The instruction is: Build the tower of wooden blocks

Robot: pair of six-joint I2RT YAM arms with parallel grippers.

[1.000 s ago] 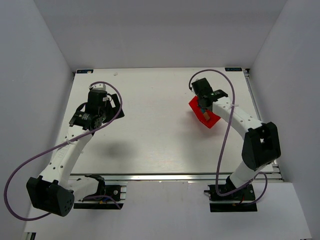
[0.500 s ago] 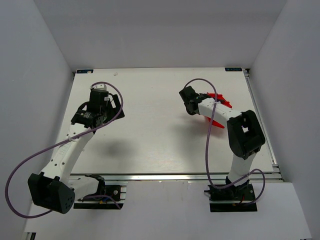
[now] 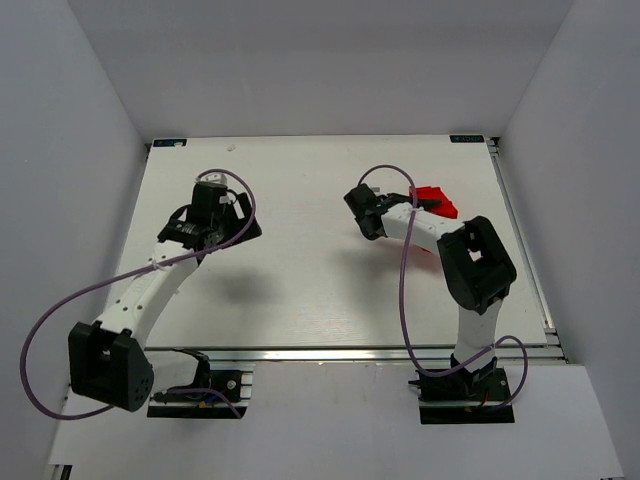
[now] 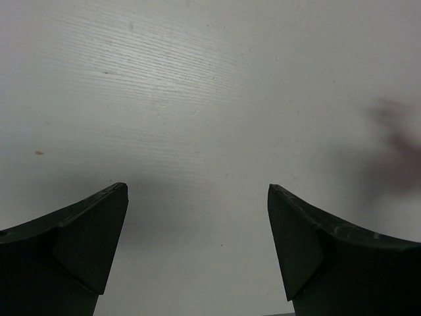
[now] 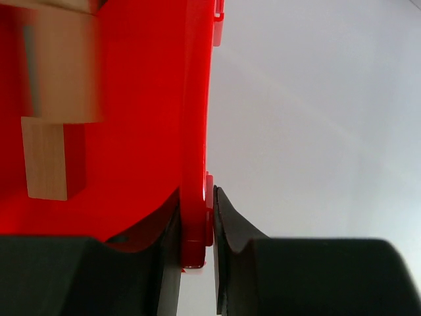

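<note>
Top view: bright, even, diffuse light from above. White surface (image 3: 300,190) near overexposed, side walls greyer. Soft-edged shadows on surface below both arms.

Left wrist view: mild glare patch on surface at far centre, dimmer near. Left hand (image 4: 197,197) fingers (image 4: 72,250) near-black, little detail. Blurry dark smudge at right.

Right wrist view: red bin (image 5: 145,99) oversaturated, flat. Upper wood block (image 5: 62,66) smeared, lower wood block (image 5: 45,158) sharper. Right hand (image 5: 196,217) underexposed.

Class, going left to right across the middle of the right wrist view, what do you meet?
tan wooden block lying inside the bin → wall of the red bin → white table
</note>
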